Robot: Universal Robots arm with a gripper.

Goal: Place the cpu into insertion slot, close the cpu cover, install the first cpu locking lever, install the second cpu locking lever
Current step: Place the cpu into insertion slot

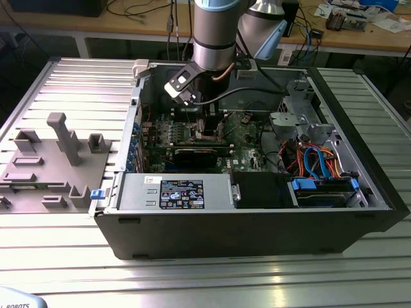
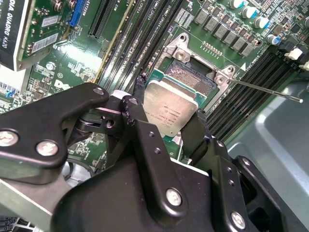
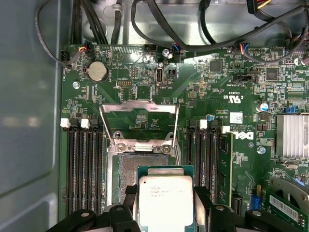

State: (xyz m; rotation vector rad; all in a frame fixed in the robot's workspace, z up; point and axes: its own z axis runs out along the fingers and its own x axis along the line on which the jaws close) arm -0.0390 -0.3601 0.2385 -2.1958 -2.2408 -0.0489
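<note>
Holding the cpu by two opposite edges, the gripper has its fingers pinched snug on the chip. The chip hangs partly over the insertion slot, not seated, so the slot's contacts are mostly bare. The cpu cover stands flipped open on the slot's side away from the chip.

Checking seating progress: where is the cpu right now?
In both wrist views the cpu is clamped in the gripper, at the edge of the open insertion slot, with memory slots on either side.
</note>
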